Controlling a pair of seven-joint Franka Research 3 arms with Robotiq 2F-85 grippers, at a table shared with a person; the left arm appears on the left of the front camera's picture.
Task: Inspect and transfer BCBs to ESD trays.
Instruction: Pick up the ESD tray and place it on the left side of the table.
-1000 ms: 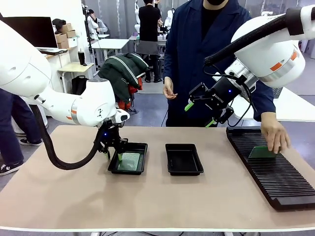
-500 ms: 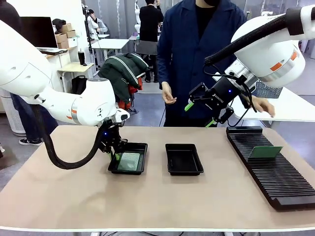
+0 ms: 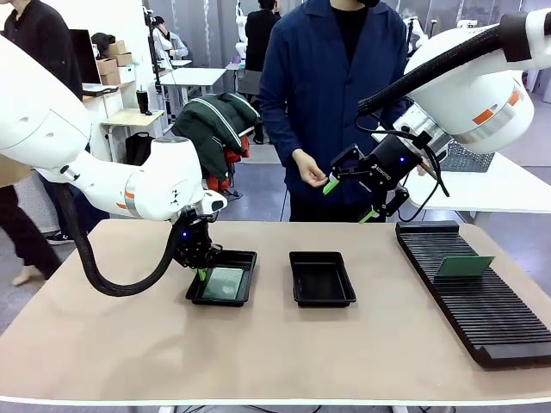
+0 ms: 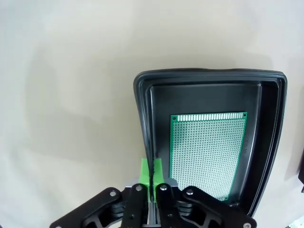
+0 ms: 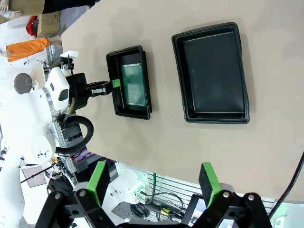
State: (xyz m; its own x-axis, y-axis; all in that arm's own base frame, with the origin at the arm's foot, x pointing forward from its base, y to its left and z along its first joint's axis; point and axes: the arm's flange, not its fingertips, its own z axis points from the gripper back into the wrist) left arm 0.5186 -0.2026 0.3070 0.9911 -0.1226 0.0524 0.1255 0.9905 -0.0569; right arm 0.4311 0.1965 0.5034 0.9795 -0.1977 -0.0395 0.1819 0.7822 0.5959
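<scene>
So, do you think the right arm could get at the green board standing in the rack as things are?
Probably yes: the right gripper hangs open in the air, the board stands alone in the rack on that arm's side, and nothing covers it.

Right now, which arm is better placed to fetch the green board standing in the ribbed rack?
The right. The right pincer, open, hangs nearer the rack holding the board; the left pincer is shut on the rim of the left tray, beyond the other tray.
</scene>
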